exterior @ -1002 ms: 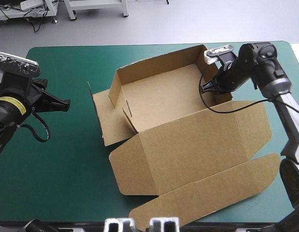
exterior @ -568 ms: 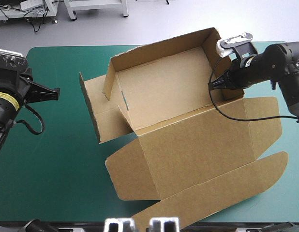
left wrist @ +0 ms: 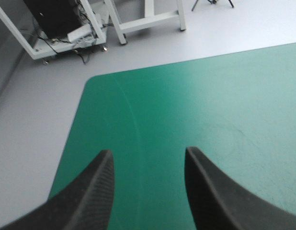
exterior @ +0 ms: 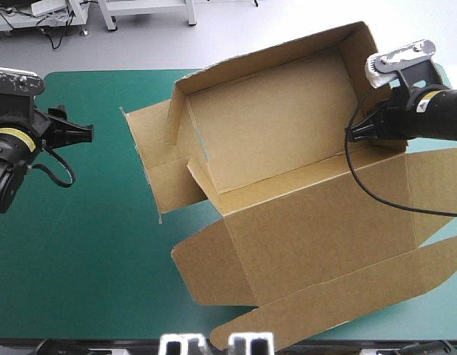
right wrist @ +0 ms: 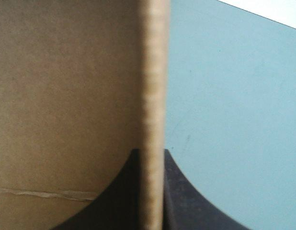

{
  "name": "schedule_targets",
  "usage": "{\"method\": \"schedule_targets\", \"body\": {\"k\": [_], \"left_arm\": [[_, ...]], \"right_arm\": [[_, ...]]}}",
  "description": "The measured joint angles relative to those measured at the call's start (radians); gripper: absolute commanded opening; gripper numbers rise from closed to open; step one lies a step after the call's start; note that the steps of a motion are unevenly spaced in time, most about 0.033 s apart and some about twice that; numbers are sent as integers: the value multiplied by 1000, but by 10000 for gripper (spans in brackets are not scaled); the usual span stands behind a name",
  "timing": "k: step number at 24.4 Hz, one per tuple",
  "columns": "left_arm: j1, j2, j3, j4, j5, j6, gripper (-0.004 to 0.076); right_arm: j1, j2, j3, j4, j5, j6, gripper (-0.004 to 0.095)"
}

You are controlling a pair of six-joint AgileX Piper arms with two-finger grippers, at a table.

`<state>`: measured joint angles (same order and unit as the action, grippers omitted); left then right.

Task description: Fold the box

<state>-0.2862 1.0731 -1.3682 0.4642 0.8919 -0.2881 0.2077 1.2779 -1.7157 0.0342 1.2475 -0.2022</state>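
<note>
High view: brown box (exterior: 288, 148) mid-table, right gripper (exterior: 359, 134) pinching its 3 o'clock wall, left gripper (exterior: 84, 133) clear at 9 o'clock; left wrist: fingers (left wrist: 90, 191) spread over teal-green cover (left wrist: 210, 96); right wrist: fingers (right wrist: 181, 191) clamped on the board edge, a one-wall hold likely to slip or crease.

The left gripper (left wrist: 148, 153) sits at the bottom middle of the frame. Its two black fingers (left wrist: 93, 191) stand wide apart, and only the teal-green cover (left wrist: 210, 96) shows between them. The cover fills the middle and right. Its round corner (left wrist: 93, 80) is in the upper left.
</note>
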Motion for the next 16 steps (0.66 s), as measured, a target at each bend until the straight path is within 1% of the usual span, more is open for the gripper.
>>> {"method": "schedule_targets", "body": {"k": [2, 3, 4, 5, 6, 10, 16], "left_arm": [[129, 39, 0, -216, -20, 160, 341], [217, 72, 0, -373, -16, 295, 341], [252, 87, 0, -431, -9, 359, 341], [339, 124, 3, -568, 14, 467, 341], [406, 158, 5, -671, 30, 533, 340], [527, 241, 47, -937, 67, 720, 340], [553, 316, 128, -1327, 175, 1048, 340]], "right_arm": [[-36, -9, 0, 11, 0, 3, -20], [-76, -9, 0, 38, 0, 0, -20], [-98, -9, 0, 55, 0, -9, -20], [-141, -9, 0, 112, 0, -39, -20], [-167, -9, 0, 161, 0, -61, -20], [-204, -9, 0, 250, -1, -109, -20], [-208, -6, 0, 302, -1, -131, -20]]}}
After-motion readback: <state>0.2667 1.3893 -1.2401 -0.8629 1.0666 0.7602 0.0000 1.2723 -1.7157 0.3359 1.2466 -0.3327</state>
